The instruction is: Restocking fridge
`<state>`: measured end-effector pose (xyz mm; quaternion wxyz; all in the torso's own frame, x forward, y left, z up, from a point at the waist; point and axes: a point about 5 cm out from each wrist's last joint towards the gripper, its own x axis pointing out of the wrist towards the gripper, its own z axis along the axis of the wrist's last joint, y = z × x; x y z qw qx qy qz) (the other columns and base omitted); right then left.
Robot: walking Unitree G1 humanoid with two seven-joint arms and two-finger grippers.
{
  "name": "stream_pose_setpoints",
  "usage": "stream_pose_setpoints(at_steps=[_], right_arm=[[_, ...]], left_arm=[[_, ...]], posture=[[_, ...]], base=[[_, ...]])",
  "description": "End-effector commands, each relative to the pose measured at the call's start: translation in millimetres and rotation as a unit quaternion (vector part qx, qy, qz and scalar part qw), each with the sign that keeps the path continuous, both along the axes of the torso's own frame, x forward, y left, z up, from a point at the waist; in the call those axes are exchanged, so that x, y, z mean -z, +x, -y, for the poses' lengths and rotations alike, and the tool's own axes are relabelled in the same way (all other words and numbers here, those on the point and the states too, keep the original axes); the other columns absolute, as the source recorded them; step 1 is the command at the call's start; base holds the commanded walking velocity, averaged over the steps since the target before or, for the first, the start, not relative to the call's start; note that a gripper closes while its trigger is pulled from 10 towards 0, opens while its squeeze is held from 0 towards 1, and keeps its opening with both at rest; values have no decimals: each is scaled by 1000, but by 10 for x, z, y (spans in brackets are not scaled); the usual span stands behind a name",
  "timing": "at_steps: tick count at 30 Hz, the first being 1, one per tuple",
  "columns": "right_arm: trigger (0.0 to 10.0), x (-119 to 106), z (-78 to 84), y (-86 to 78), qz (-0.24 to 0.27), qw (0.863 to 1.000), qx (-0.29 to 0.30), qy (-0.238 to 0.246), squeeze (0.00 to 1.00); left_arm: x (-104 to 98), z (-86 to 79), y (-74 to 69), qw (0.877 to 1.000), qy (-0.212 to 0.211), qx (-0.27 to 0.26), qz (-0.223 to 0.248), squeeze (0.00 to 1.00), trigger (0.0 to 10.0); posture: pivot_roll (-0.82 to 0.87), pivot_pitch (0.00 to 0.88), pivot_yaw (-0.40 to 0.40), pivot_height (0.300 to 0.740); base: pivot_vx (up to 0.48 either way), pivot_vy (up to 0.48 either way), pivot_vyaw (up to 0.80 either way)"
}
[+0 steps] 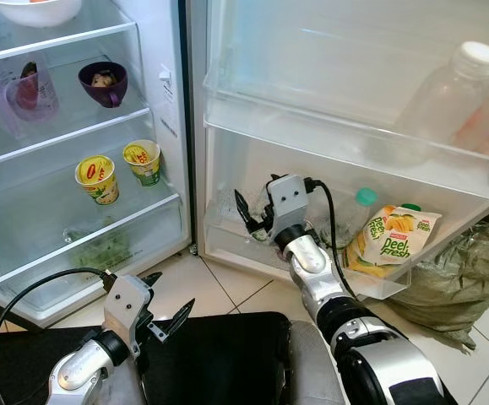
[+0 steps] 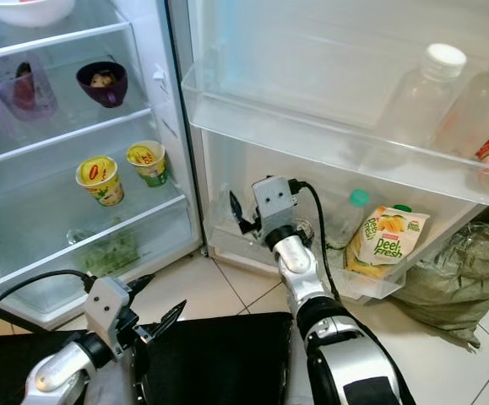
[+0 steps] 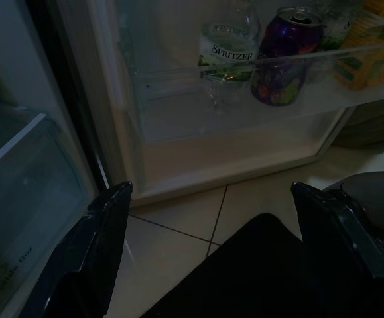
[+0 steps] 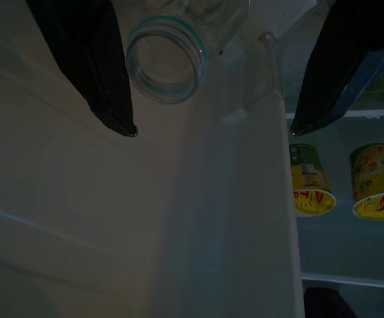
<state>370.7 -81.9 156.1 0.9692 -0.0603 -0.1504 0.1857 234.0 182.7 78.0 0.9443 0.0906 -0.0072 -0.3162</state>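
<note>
open fridge with door swung wide, seen from the head camera; positions are given relative to the lowest clear plastic door bin [image 1: 379, 291]. far to its left, on a glass shelf [image 1: 134, 211] inside the cabinet, stand two yellow paper noodle cups [image 1: 97, 179], with a purple bowl [image 1: 103, 83] on the shelf above. nearer the camera and left of the bin, the left gripper [image 1: 161, 305] hangs low over the white tiled floor [image 1: 227, 283], fingers spread wide and holding nothing. at the bin's left end, the right gripper [image 1: 252, 221] sits just over the rim, fingers parted wide and empty; its wrist view looks down on the open mouth of a clear plastic bottle [image 4: 167, 58] standing in the bin between the fingertips. further right in the bin are a green-capped clear bottle [image 1: 361, 202] and a yellow "peel fresh" juice pouch [image 1: 392, 240]; above it, a white-capped translucent bottle [image 1: 447, 89] stands in the upper door bin.

judged step: releasing a stocked item. best done by lifting straight up, clearing the rim before swinging away. room is tight: the upper bin overhangs closely, and the door's hinge edge lies just left; open space lies toward the floor.
</note>
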Motion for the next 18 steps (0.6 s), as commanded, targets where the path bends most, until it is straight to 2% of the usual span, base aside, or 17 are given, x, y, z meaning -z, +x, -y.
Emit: stream_pose_setpoints(at_steps=[1,2,4,5,12,18], right_arm=[[10000,-22,67,9,2,1000,3,11,361],[10000,-48,101,15,6,1000,2,16,98],[10000,-62,122,18,8,1000,2,19,98],[10000,-88,155,23,13,1000,3,26,0],[10000,-178,281,30,28,999,1,45,0],[10000,-213,318,33,33,998,-2,52,0]], left_arm=[[40,13,-29,1000,8,8,-13,0,10000],[39,22,-21,1000,8,9,-13,0,10000],[39,27,-15,1000,7,10,-13,0,10000],[37,30,-5,1000,7,10,-12,0,10000],[35,39,35,1000,7,10,-10,0,10000],[37,52,47,1000,7,12,-10,0,10000]], posture=[[44,279,-90,438],[43,275,-90,438],[42,273,-90,438],[40,269,-90,438],[31,250,-91,438],[31,244,-92,438]], base=[[0,0,0],[0,0,0],[0,0,0],[0,0,0],[0,0,0],[0,0,0]])
